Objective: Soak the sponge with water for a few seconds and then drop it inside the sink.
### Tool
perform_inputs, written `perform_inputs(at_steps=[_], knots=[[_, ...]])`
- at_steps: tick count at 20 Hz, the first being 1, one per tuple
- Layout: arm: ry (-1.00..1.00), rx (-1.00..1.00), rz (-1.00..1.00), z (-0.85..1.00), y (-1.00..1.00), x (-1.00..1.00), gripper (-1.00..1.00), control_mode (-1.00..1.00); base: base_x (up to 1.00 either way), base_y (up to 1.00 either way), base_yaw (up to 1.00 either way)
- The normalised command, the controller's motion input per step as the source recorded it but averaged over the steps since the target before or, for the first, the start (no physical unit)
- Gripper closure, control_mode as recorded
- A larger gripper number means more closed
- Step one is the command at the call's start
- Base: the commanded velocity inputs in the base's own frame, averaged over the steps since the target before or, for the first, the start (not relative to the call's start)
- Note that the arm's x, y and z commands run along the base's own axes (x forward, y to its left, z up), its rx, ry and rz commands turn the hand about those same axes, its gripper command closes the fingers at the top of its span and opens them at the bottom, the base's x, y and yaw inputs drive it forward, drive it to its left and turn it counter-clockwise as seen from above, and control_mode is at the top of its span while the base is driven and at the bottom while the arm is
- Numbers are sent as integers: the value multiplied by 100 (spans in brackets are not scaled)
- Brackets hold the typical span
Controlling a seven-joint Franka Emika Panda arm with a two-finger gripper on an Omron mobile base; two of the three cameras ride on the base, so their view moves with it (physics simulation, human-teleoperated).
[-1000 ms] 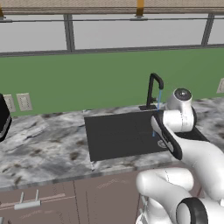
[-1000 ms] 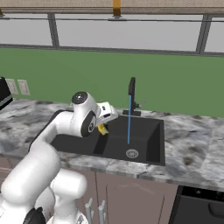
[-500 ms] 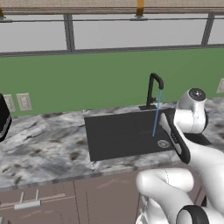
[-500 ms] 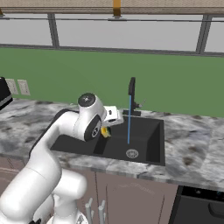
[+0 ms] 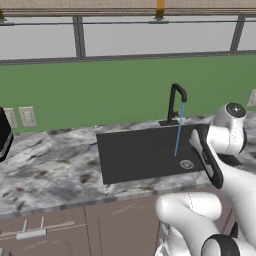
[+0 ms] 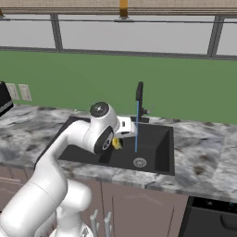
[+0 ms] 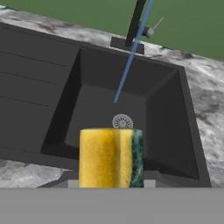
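My gripper is shut on the sponge, a small yellow block with a dark green layer, and holds it above the left part of the sink. In the hand view the sponge stands at the bottom, its green layer to the right, and hides the fingertips. The water runs as a thin blue stream from the black faucet down into the basin, near the silver drain. A gap remains between sponge and water. In the left base view my own arm covers the hand, beside the sink.
A ribbed drainboard adjoins the basin on its left. Marbled counter surrounds the sink. A dark appliance and wall outlets stand far left. A black appliance top sits at the lower right, below the counter.
The arm has swung to the right with the sponge, bringing it closer to the water stream. The grip stays shut and the water keeps running.
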Motion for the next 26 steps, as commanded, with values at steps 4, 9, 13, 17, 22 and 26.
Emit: perform_inputs(at_steps=[4,9,13,17,22,26], knots=[[0,0,0,-7,-10,40,100,-100,0,0,0],[0,2,0,-15,-22,17,100,-100,0,0,0],[0,5,0,-14,-31,0,100,-100,0,0,0],[0,4,0,-29,-20,0,100,-100,0,0,0],[0,5,0,-33,-11,0,100,-100,0,0,0],[0,5,0,-30,-8,1,100,-100,0,0,0]])
